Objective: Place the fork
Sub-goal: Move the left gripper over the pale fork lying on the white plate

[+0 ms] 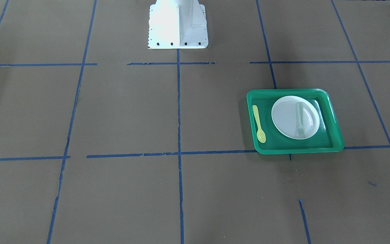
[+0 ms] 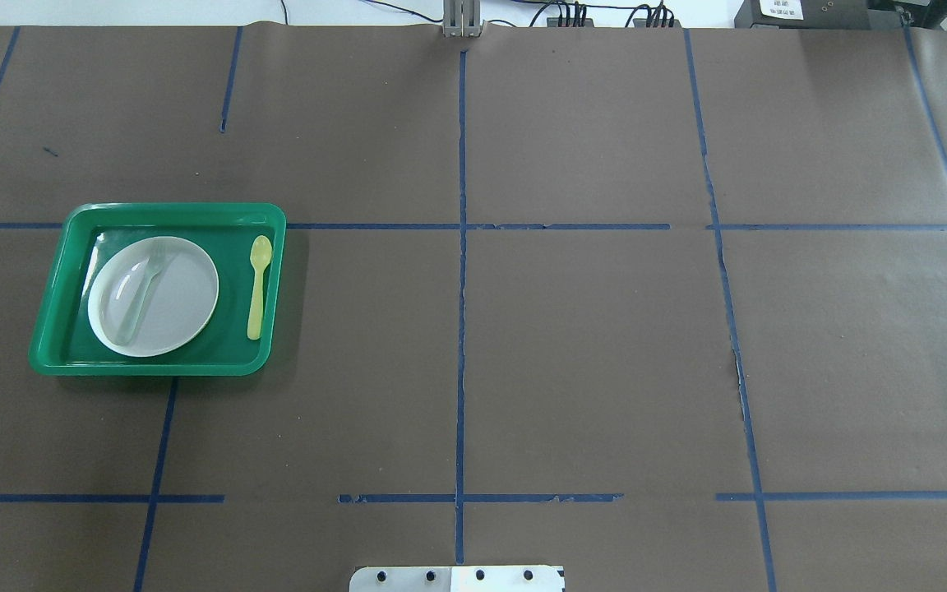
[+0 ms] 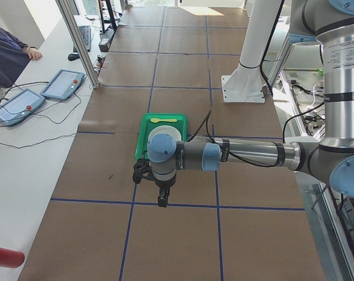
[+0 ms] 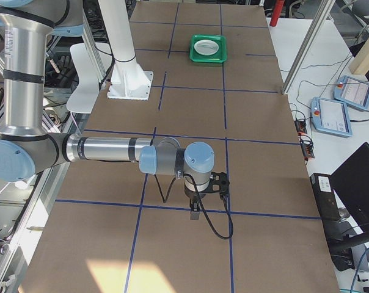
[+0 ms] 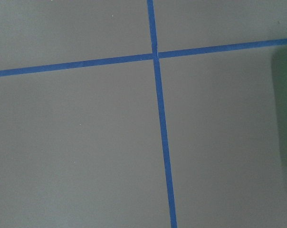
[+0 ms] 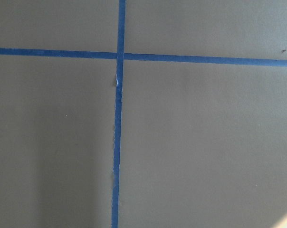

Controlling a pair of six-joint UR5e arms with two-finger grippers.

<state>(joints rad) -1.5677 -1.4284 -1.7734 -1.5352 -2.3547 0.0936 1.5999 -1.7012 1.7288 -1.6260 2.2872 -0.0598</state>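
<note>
Overhead exterior shows the fork (image 2: 143, 289) lying across the white plate (image 2: 184, 298) inside the green tray (image 2: 153, 367). The left gripper (image 3: 162, 202) and right gripper (image 4: 195, 214) hang well apart from it, and their opening cannot be told. Placement is judged complete, so the next move calls for no further grasp.

Tray (image 2: 169, 209) sits on the worktop (image 2: 588, 345), left half, about midway between the near and far edges. Base (image 2: 457, 579) is at the near edge, centre, well apart from the tray.

In the tray: plate (image 2: 182, 300) left of middle. Fork (image 2: 141, 293) lies on the plate, on its left part, tines to the far end, handle to the near end. Spoon (image 2: 257, 288) lies on the tray floor just right of the plate, apart from it, bowl far.
</note>
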